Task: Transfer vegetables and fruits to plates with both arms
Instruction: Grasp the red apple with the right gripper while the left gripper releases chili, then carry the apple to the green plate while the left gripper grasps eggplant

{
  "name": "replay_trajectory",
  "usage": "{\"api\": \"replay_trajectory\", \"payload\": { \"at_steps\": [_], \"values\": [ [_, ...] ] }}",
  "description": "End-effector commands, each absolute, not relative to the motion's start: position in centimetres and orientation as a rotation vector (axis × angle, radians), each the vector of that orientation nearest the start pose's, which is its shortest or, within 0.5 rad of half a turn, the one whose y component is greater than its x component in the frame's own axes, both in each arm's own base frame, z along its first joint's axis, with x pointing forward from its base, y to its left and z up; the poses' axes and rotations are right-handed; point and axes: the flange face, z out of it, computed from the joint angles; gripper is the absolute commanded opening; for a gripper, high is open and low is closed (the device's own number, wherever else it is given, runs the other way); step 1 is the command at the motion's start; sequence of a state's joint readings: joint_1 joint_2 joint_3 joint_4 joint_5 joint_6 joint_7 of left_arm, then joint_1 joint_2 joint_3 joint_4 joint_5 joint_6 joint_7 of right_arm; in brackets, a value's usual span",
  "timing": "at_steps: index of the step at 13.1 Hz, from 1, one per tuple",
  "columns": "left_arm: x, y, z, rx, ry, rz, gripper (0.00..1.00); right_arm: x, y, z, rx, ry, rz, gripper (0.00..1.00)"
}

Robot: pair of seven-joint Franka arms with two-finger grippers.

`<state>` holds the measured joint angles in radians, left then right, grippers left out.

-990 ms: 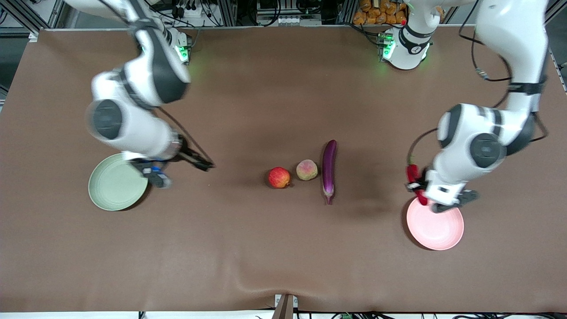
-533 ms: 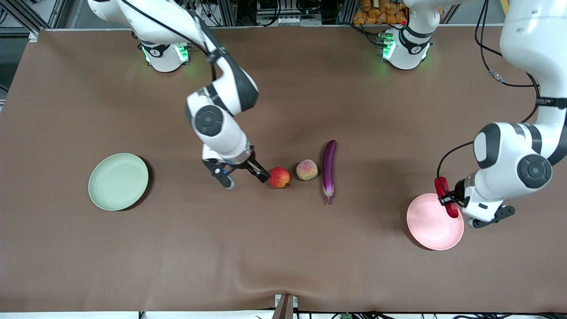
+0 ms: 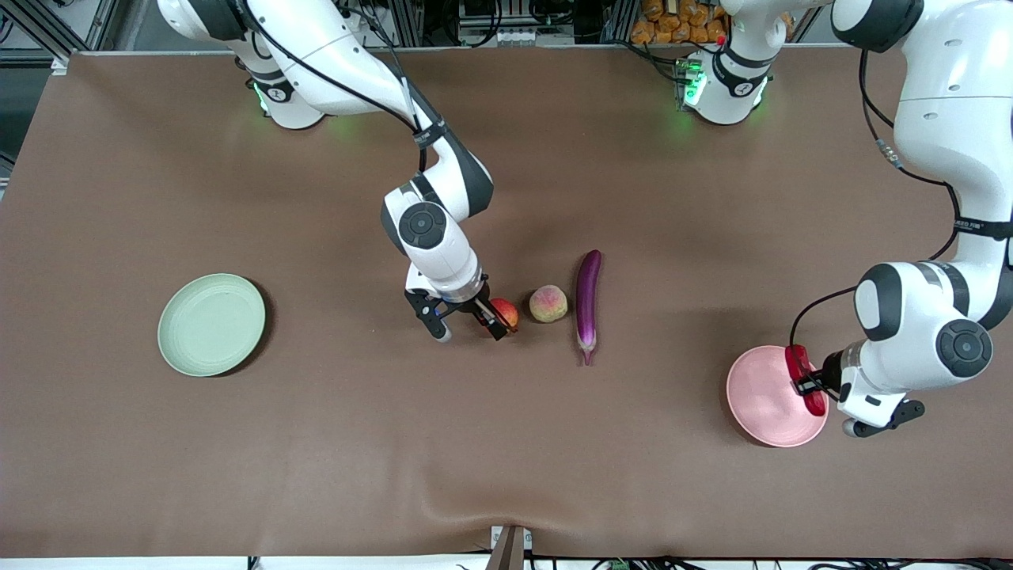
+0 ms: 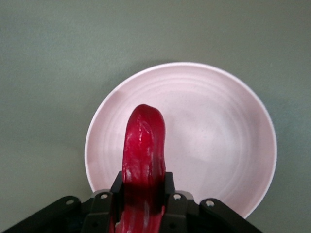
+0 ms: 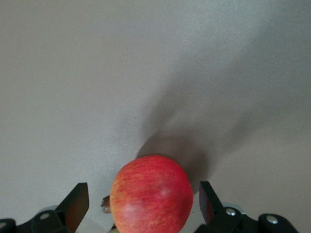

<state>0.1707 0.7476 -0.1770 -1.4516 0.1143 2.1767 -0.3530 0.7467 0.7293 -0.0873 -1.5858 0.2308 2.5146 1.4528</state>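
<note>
My right gripper [image 3: 464, 321] is open over the red apple [image 3: 507, 313]. In the right wrist view the apple [image 5: 151, 194] sits between the spread fingers of the right gripper [image 5: 142, 206], with gaps on both sides. The peach [image 3: 548, 304] lies beside the apple, and the purple eggplant [image 3: 587, 305] lies beside the peach. My left gripper [image 3: 817, 385] is shut on the red chili [image 3: 799, 369] and holds it above the pink plate [image 3: 760, 405]. In the left wrist view the chili [image 4: 143, 141] sticks out of the left gripper [image 4: 142, 194] over the plate [image 4: 218, 136]. The green plate [image 3: 210, 324] is empty.
The brown table cover [image 3: 506, 443] has a raised fold near the front camera's edge. The arm bases [image 3: 724, 83] stand along the edge farthest from that camera. The pink plate is at the left arm's end, the green plate at the right arm's end.
My right arm has swung from the green plate to the apple and its open fingers now straddle it. My left gripper has carried the chili from beside the pink plate to over it.
</note>
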Motion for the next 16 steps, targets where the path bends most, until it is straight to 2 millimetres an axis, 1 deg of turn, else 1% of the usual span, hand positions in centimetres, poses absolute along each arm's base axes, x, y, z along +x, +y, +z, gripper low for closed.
{"api": "replay_trajectory", "payload": {
  "at_steps": [1,2,3,4,5,6,7,8,9,10,11,12,13,14,15,16],
  "values": [
    [72.8,2.5,24.4,-3.112,-0.481,0.005,0.97,55.8,46.2,21.6,-2.586,1.344,-0.034,1.0],
    [72.8,2.6,24.6,-3.105,-0.468,-0.012,1.0,55.6,46.4,21.1,-2.584,1.348,-0.039,1.0],
    [72.8,1.5,25.1,-3.104,-0.469,-0.02,1.0,55.5,46.6,20.6,-2.589,1.348,-0.037,1.0],
    [72.7,0.2,25.2,-3.111,-0.45,-0.008,1.0,55.5,46.9,20.6,-2.589,1.343,-0.038,1.0],
    [72.4,-0.8,26.0,-3.109,-0.444,0.006,1.0,55.5,46.8,20.6,-2.595,1.337,-0.042,0.83],
    [71.7,-2.0,26.3,-3.105,-0.468,0.042,1.0,55.6,46.8,21.0,-2.611,1.311,-0.062,0.27],
    [71.0,-5.1,26.8,-3.113,-0.498,0.063,1.0,56.3,46.3,21.7,-2.627,1.29,-0.088,0.0],
    [70.2,-8.4,26.6,-3.105,-0.562,0.085,1.0,57.3,45.5,22.7,-2.62,1.296,-0.097,0.0],
    [69.3,-12.8,26.5,-3.093,-0.618,0.096,1.0,58.5,44.1,23.8,-2.627,1.329,-0.076,0.0],
    [68.0,-17.6,26.2,-3.077,-0.645,0.108,1.0,59.7,42.8,25.6,-2.654,1.338,-0.042,0.0],
    [66.6,-21.1,25.8,-3.062,-0.658,0.119,1.0,60.4,41.3,27.5,-2.711,1.325,0.005,0.0],
    [65.2,-23.3,25.4,-3.051,-0.644,0.133,1.0,61.1,38.5,29.6,-2.781,1.274,0.06,0.0],
    [63.2,-24.2,24.6,-3.045,-0.589,0.133,1.0,61.9,35.2,32.0,-2.839,1.211,0.113,0.0],
    [61.6,-25.9,24.5,-3.082,-0.532,0.084,1.0,62.8,32.0,33.8,-2.871,1.162,0.152,0.0],
    [60.3,-27.7,23.9,-3.124,-0.491,0.059,1.0,63.2,28.8,35.3,-2.901,1.096,0.183,0.0],
    [59.4,-29.5,23.6,-3.15,-0.451,0.047,1.0,63.4,25.4,36.1,-2.927,1.005,0.195,0.0]
  ]
}}
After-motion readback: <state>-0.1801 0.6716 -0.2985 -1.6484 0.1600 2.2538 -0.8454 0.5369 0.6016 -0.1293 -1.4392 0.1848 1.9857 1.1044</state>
